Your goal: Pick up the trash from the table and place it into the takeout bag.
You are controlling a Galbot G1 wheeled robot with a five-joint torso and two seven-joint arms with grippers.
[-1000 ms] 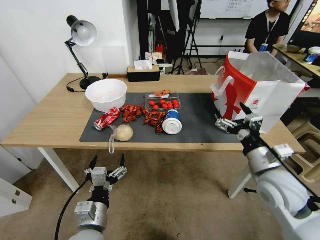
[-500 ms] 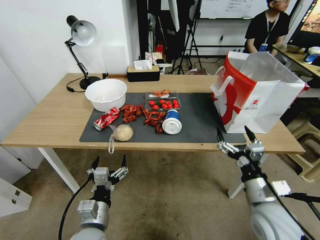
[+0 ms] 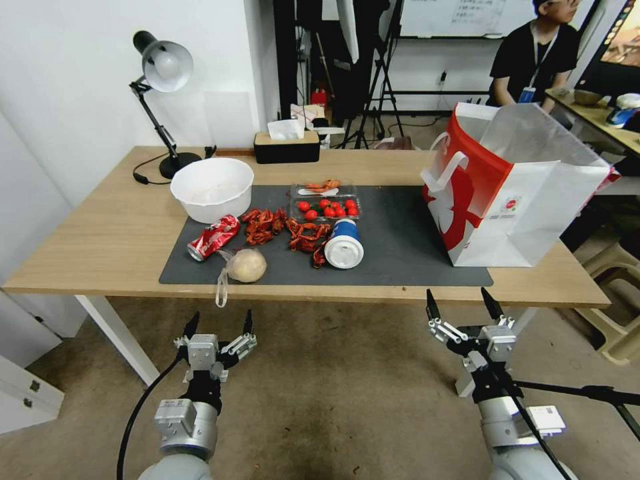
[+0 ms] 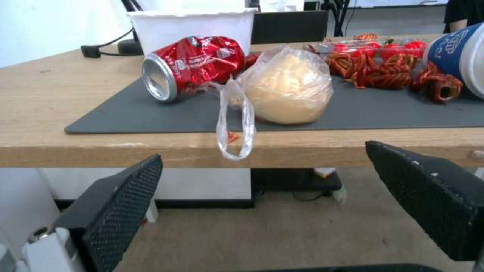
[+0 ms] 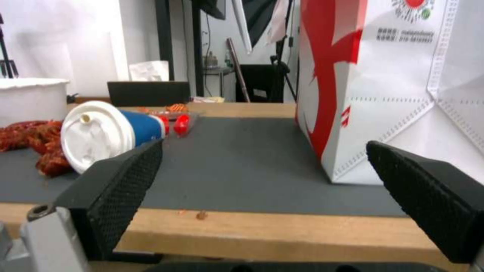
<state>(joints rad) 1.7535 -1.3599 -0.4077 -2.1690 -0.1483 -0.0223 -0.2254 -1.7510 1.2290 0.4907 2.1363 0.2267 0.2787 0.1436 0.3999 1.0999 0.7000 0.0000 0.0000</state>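
On the dark mat of the table (image 3: 100, 247) lie a crushed red soda can (image 3: 213, 237) (image 4: 189, 66), a clear bag with a beige lump (image 3: 245, 265) (image 4: 285, 88), a blue-and-white paper cup (image 3: 344, 244) (image 5: 108, 132) on its side and a clear plastic container (image 3: 325, 202) holding tomatoes. The red-and-white takeout bag (image 3: 517, 183) (image 5: 398, 87) stands open at the table's right end. My left gripper (image 3: 219, 323) hangs open in front of the table's edge, facing the clear bag. My right gripper (image 3: 461, 303) is open and empty, just in front of the table's edge near the takeout bag.
A white bowl (image 3: 212, 188), red crayfish shells (image 3: 283, 230), a desk lamp (image 3: 160, 87) and a black tissue box (image 3: 287, 147) share the table. A person sits behind the far right corner. A stool (image 3: 617, 300) stands at the right.
My right gripper has drawn back and dropped from beside the takeout bag to in front of the table's edge. The left gripper has barely moved.
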